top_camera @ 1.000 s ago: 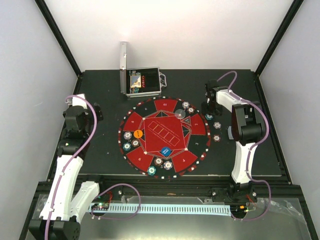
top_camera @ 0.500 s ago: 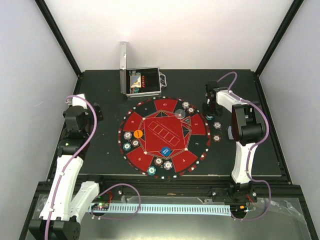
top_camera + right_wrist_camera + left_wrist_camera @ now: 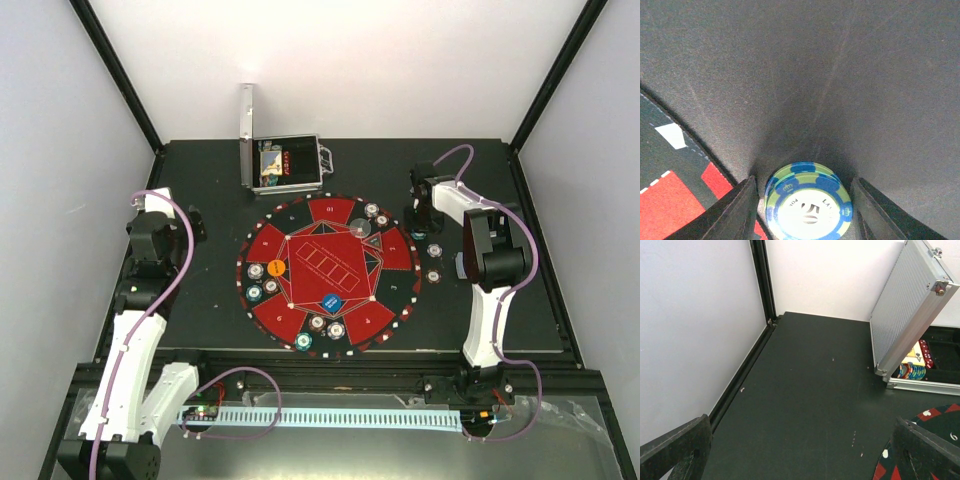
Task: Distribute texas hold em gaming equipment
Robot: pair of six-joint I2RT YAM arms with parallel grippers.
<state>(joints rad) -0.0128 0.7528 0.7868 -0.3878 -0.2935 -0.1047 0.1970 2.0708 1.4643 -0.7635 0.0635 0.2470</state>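
Green-and-blue striped poker chip [image 3: 808,206] marked 50 lies flat, face up

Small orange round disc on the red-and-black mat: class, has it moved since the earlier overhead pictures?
No. The small orange round disc lies where it did, on the left part of the round red-and-black mat.

My right gripper [image 3: 804,200] is down low over the black table [image 3: 850,65], straddling a green-and-blue chip [image 3: 807,207] with a big 50 on its white face. Might be a short stack, can't tell. One finger [image 3: 880,212] sits right against its rim. The mat-side one shows a sliver of shadow, so no idea if it's touching. The red-and-black mat [image 3: 675,200] pokes in just beside it.
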